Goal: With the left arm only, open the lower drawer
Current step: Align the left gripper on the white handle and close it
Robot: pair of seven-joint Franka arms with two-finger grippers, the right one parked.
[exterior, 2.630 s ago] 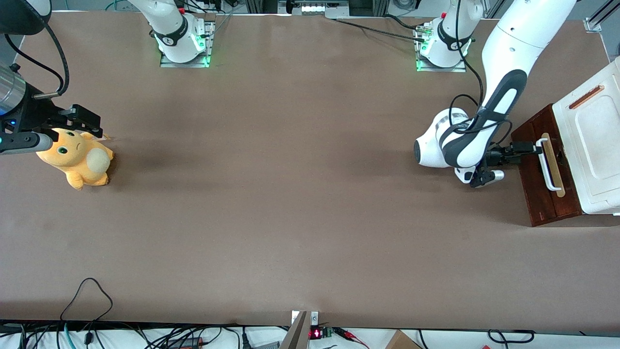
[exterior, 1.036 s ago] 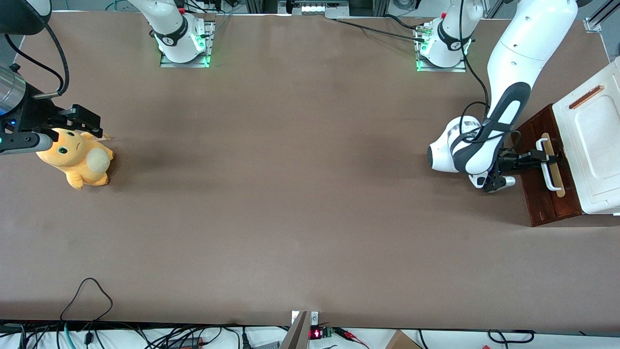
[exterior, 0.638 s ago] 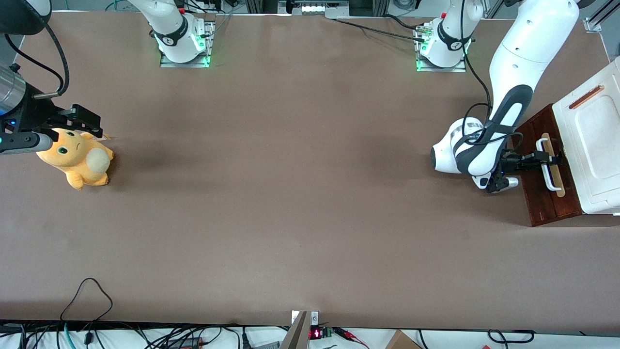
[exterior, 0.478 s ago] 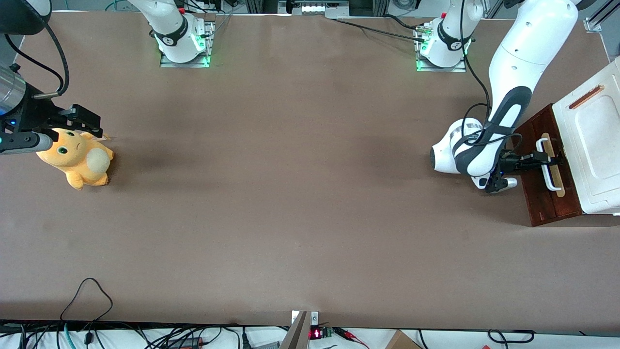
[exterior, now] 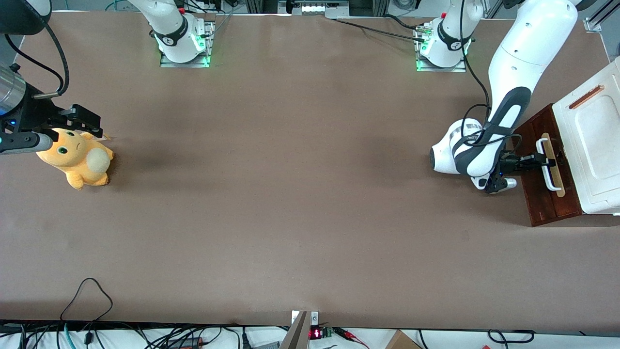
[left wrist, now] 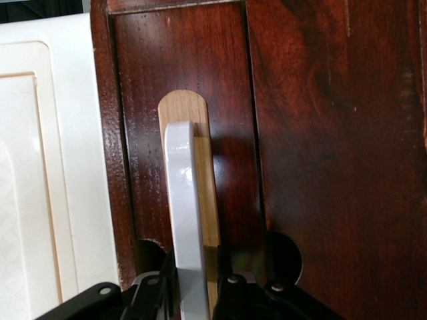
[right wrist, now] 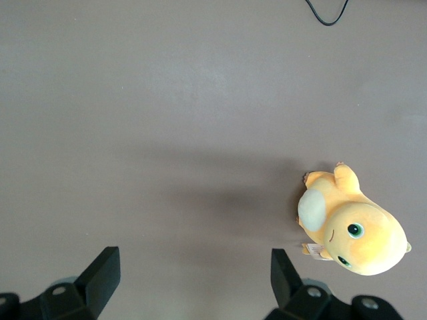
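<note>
The lower drawer (exterior: pixel 538 196) has a dark reddish-brown front and stands toward the working arm's end of the table. Its white loop handle (exterior: pixel 550 175) sits on a pale wood strip. The left arm (exterior: pixel 503 109) reaches down in front of the drawer. Its black gripper (exterior: pixel 544 159) is at the handle. In the left wrist view the gripper (left wrist: pixel 197 287) has one finger on each side of the white handle (left wrist: pixel 183 200) and is closing on it, against the drawer front (left wrist: pixel 313 133). The drawer looks shut.
A white box-like top (exterior: pixel 593 140) lies over the cabinet and also shows in the left wrist view (left wrist: pixel 40 167). An orange plush toy (exterior: pixel 77 162) lies toward the parked arm's end of the table and shows in the right wrist view (right wrist: pixel 350 230).
The left gripper moved in from in front of the drawer to the handle, then its fingers drew together round it. The drawer front has not moved.
</note>
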